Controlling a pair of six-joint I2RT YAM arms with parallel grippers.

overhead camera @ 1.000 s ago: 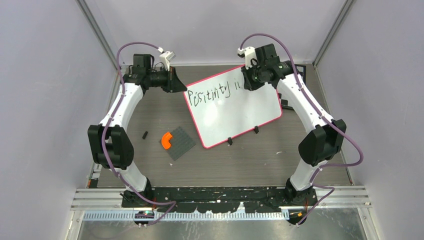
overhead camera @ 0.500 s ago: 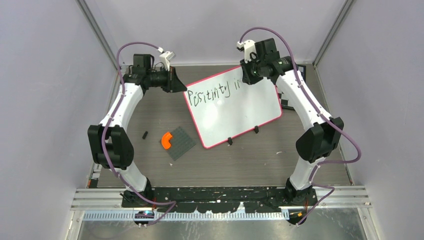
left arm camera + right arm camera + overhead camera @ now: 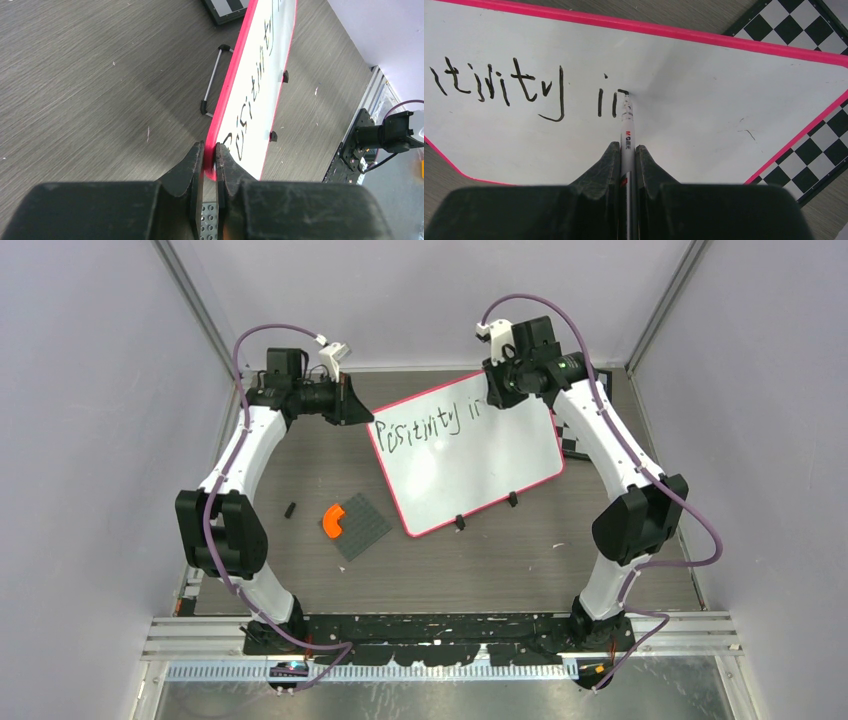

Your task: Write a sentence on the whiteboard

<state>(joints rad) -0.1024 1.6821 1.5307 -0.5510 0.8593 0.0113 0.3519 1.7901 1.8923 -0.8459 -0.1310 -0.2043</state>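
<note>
Your whiteboard (image 3: 480,465) lies askew at the far middle of the desk (image 3: 300,480), between the two arms. The sentence (image 3: 425,428) runs along its far edge: one long word, then the start of a short one.

The left hand (image 3: 210,150) is pressed together on the red rim at the board's left corner. Only its fingertips lap over the edge, so that hold looks shallow. The right hand (image 3: 627,150) pinches a marker (image 3: 627,125), and the tip touches the board at the top of the new word's second stroke.

Watch the downward pressure first. If you lean on the marker, the board may pivot about that one corner pinch or slide out of it, and the letters will come out crooked.

The marker's slim barrel is held between just two fingertips. A sideways drag could twist it in the grip, and the tip would then skip or lift off the surface.

The line also runs roughly parallel to the far rim as it goes right. If you carry on at that slant, you should stay on the white, clear of the far rim, with the chessboard (image 3: 804,25) lying just beyond the right corner. A dragging hand could smear the ink.
</note>
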